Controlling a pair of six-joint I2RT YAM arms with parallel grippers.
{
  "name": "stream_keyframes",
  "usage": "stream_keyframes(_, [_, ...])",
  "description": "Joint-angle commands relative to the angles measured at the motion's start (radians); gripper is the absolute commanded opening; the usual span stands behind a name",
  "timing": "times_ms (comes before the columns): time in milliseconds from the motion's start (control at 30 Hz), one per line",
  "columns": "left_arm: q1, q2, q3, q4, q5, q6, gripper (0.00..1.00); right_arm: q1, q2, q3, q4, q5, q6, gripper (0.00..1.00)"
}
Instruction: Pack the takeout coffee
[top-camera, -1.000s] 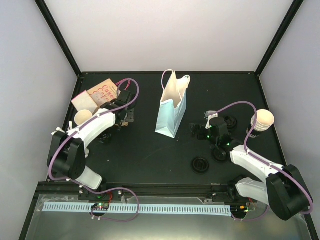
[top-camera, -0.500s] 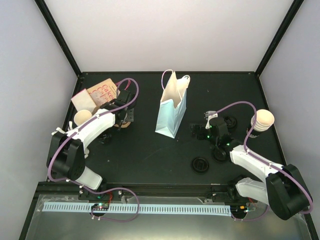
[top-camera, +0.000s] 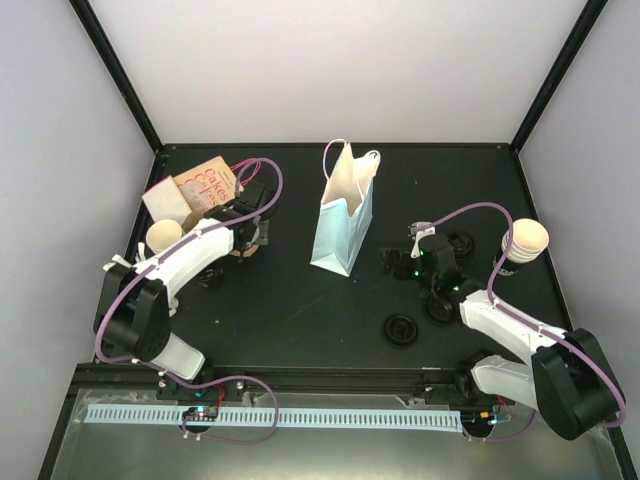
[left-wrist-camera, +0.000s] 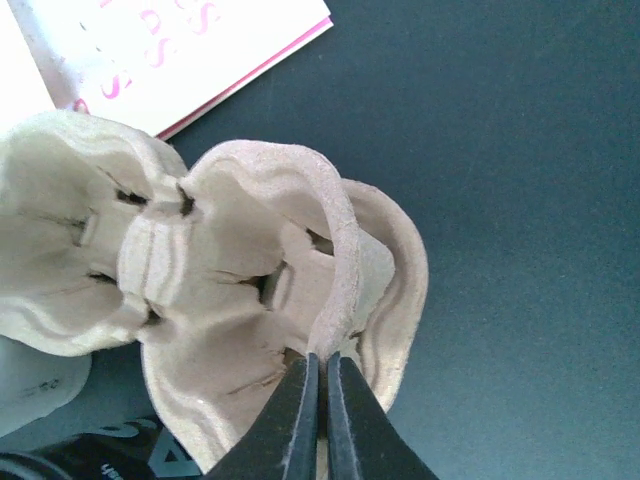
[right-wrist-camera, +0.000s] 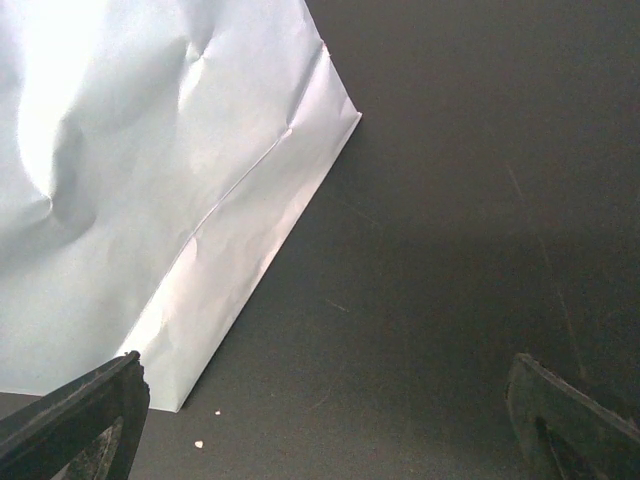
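Observation:
A beige pulp cup carrier (left-wrist-camera: 230, 290) lies at the table's left, and in the top view only a tan edge of the carrier (top-camera: 245, 250) shows under the arm. My left gripper (left-wrist-camera: 322, 368) is shut on the carrier's thin rim wall; from above, the left gripper (top-camera: 252, 233) is over that spot. One paper cup (top-camera: 165, 236) stands left of it, another paper cup (top-camera: 527, 240) at the far right. A white paper bag (top-camera: 341, 215) stands upright mid-table. My right gripper (right-wrist-camera: 325, 405) hovers open and holds nothing, just right of the bag (right-wrist-camera: 150, 180); the top view puts this right gripper (top-camera: 393, 263) low over the table.
A box with pink lettering (top-camera: 195, 187) sits at the back left, its corner (left-wrist-camera: 190, 50) just beyond the carrier. Three black lids (top-camera: 401, 329) (top-camera: 440, 306) (top-camera: 460, 242) lie on the table's right half around my right arm.
My left gripper's jaws have closed onto the carrier's rim and the arm has shifted slightly to the right. The right arm has not moved.

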Motion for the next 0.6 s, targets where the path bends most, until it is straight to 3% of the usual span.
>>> stream_keyframes(0, [-0.026,-0.038,0.057,-0.072,-0.107,-0.019,0.02,0.004,0.004,0.005,0.030,-0.008,-0.005,1.00])
stream_keyframes(400, [-0.028,-0.148,0.146,-0.197,-0.221,-0.071,0.01,0.004,-0.001,0.004,0.028,-0.008,-0.005,1.00])
stream_keyframes(567, [-0.028,-0.230,0.144,-0.147,-0.157,-0.043,0.02,0.004,-0.004,0.004,0.028,-0.007,-0.005,1.00])
